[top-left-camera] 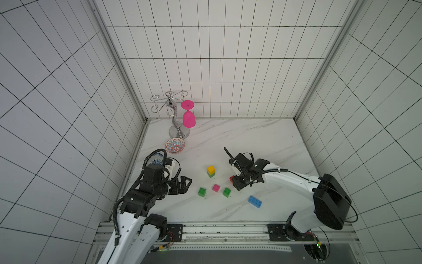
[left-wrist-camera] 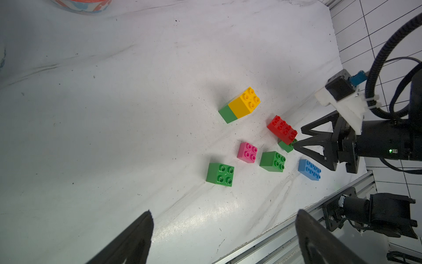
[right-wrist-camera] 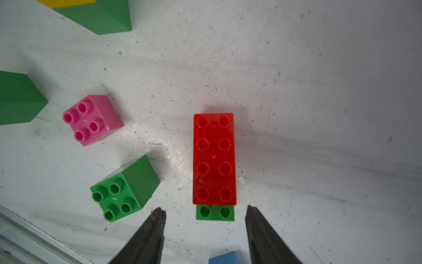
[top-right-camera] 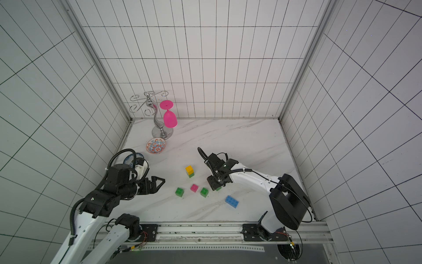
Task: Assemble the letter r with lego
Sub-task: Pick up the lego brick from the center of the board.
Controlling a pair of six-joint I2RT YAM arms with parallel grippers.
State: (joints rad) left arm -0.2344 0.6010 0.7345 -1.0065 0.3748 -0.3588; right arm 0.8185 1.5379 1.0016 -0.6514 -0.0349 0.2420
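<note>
Right wrist view: the red brick [right-wrist-camera: 214, 158] is sitting on a green cube [right-wrist-camera: 215, 213]; the right end effector [right-wrist-camera: 205, 209] is hanging beside it, jaws apart, empty; the left end effector [left-wrist-camera: 223, 213] is gaping, empty; a yellow cube [left-wrist-camera: 244, 101] is topping a second green cube [left-wrist-camera: 228, 114]; pink cube [right-wrist-camera: 92, 120], blue brick [left-wrist-camera: 309, 169] and two green cubes [left-wrist-camera: 220, 174] [left-wrist-camera: 272, 161] are lying loose on the worktop [right-wrist-camera: 319, 114]; the r seems mostly unbuilt.

At the back left of the marble table [top-left-camera: 251, 137] stands a silver wire glass rack [top-left-camera: 174, 124], with a pink goblet [top-left-camera: 189, 118] hanging upside down from one hook. Just in front of its base sits a small bowl [top-left-camera: 175, 146] (orange and blue pattern inside). Nearer still, a blue-and-white dish [top-left-camera: 157, 159] is mostly hidden.
</note>
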